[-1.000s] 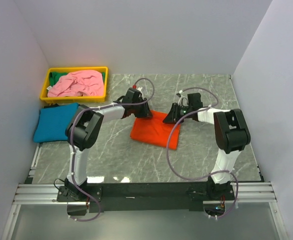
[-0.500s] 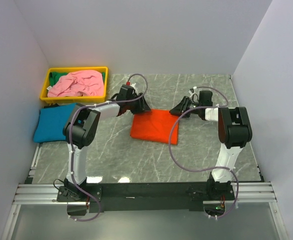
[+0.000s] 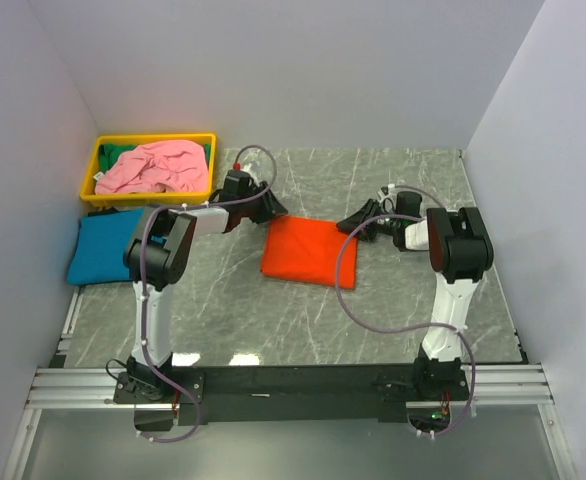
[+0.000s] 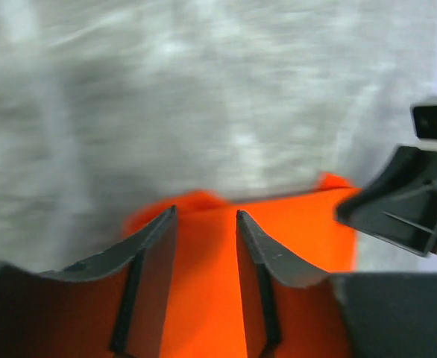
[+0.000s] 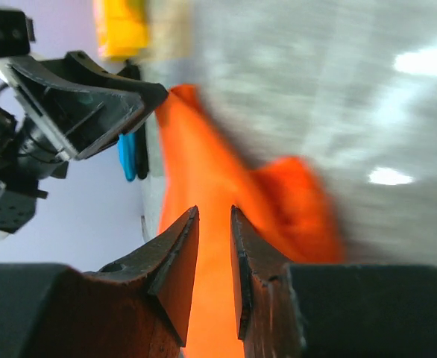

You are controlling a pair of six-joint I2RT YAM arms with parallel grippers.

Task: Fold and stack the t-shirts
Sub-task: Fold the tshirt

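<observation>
Inspection of the table (image 3: 393,310) from above: the orange t-shirt (image 3: 308,252) is found folded into a flat rectangle near the centre, with no edge lifted. The left gripper (image 3: 272,207) is placed low at the shirt's 11 o'clock corner and the right gripper (image 3: 356,220) at its 2 o'clock corner, each just beside the cloth.

In the left wrist view the jaws are seen parted, with the orange cloth lying beyond them and nothing pinched. In the right wrist view the jaws are held only narrowly apart; no cloth is seen bunched between them, so they are recorded as empty.

The teal t-shirt (image 3: 108,245) is laid folded at 9 o'clock, apparently as the base of the stack. The pink t-shirt (image 3: 153,168) is heaped unfolded in the yellow tray (image 3: 149,139) at 10 o'clock.

Judgement: the symmetrical placing at the two far corners suits a fold just finished, or a grasp for carrying the orange shirt onto the teal one. Two shirts are judged folded, one untouched.
</observation>
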